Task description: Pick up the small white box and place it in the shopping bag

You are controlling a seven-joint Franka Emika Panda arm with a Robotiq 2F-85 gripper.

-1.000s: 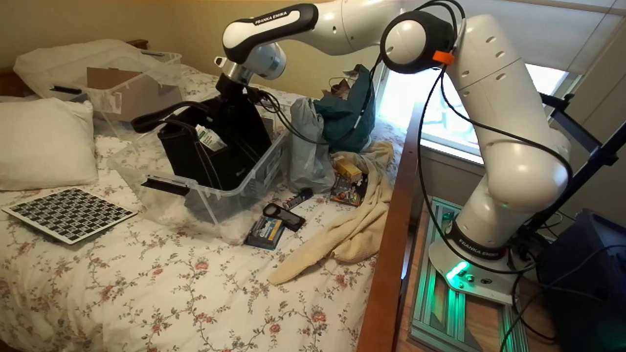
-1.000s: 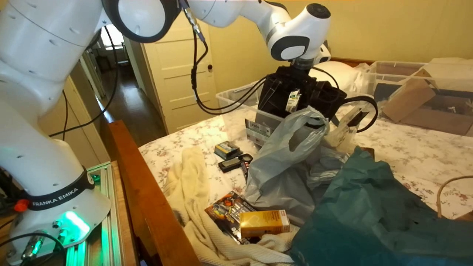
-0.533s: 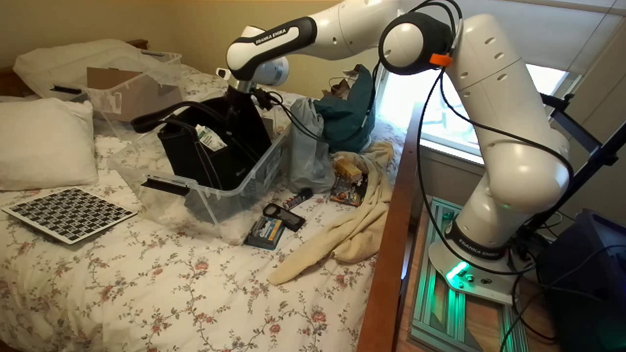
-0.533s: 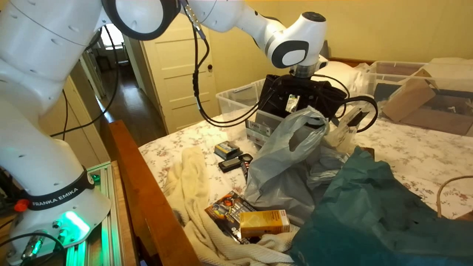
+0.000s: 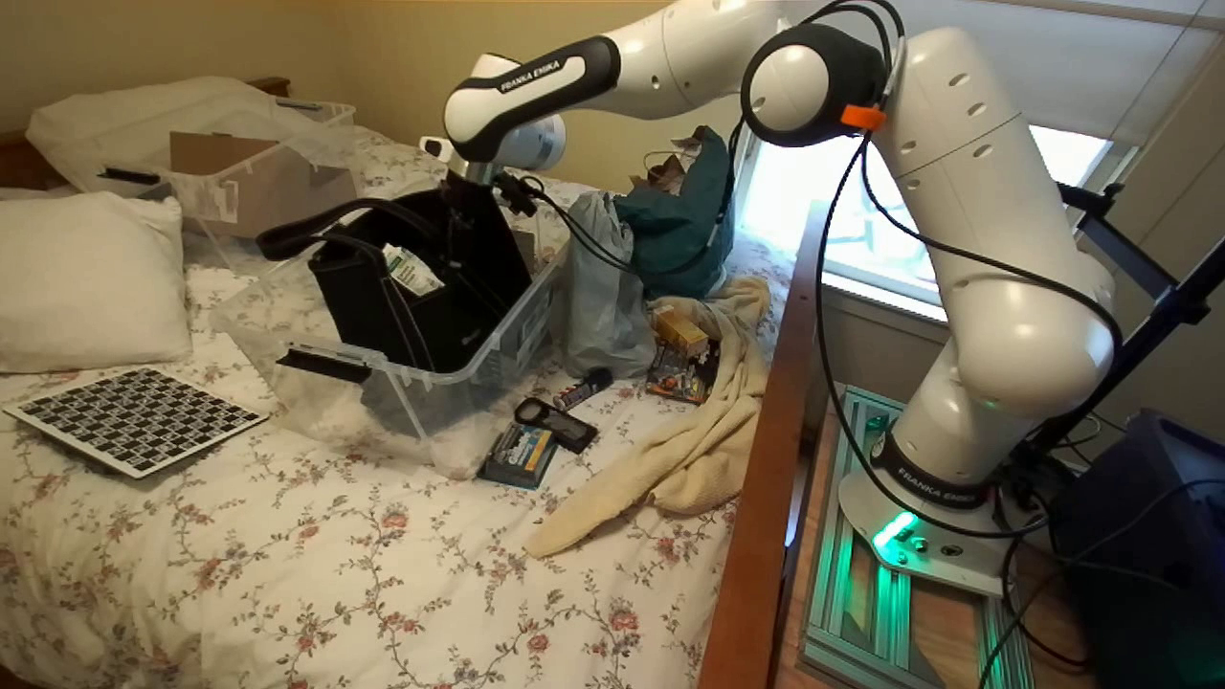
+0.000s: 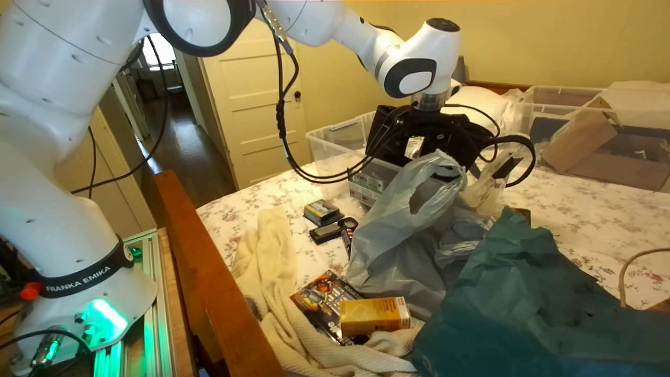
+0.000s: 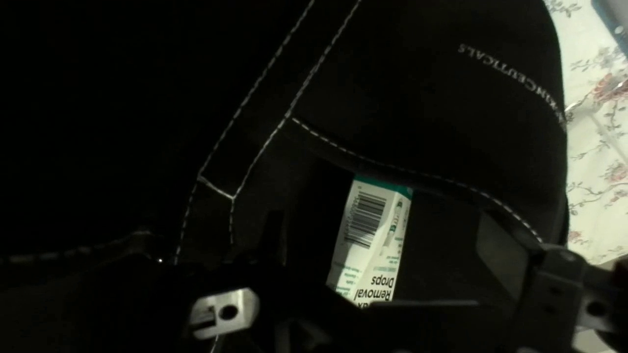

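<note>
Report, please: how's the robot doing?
Black two-fingered tool open; small white-and-green cardboard box inside black boxy fabric bag; nothing seen between tool and box.

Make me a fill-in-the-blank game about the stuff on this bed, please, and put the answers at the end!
1. The small white oblong cardboard box inside the boxy black fabric shopping bag has print reading "Removal ____".
2. The flat checkered board is black and ____.
3. The white cloth bedspread is printed with ____.
4. The crumpled thin plastic bag is coloured ____.

Missing words: Drops; white; flowers; grey.
</note>
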